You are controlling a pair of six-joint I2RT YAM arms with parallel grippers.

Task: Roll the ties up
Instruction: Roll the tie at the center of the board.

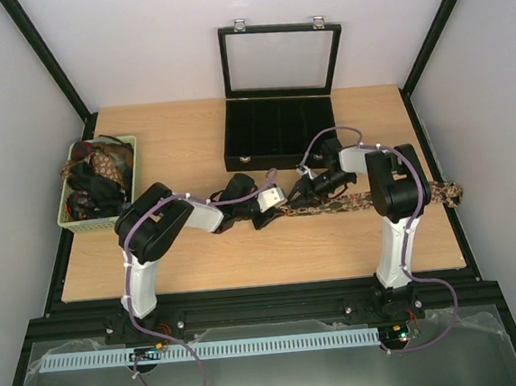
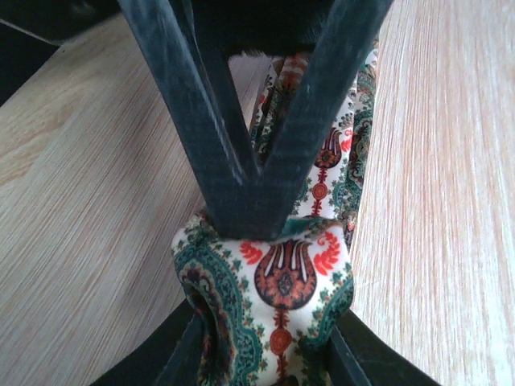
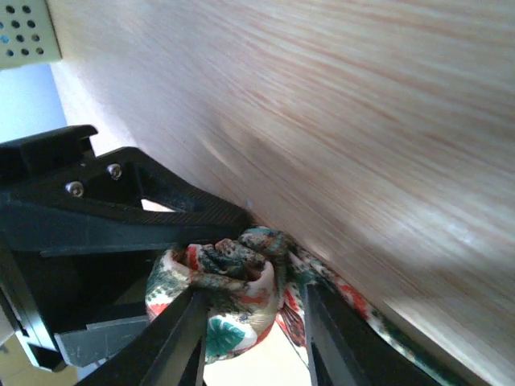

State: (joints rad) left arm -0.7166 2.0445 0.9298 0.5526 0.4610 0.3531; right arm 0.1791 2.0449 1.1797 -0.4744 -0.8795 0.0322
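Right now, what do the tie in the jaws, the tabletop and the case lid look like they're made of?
The tie: soft printed fabric with a faint sheen; it bunches and folds. The tabletop: pale wood or wood-look laminate, smooth, with straight grain; can't tell which. The case lid: black frame around a clear pane, glass or acrylic; the wall shows through.

Tie [image 1: 340, 205] stretch hidden under right arm [image 1: 399, 190]; basket [image 1: 85, 226] contents indistinct.
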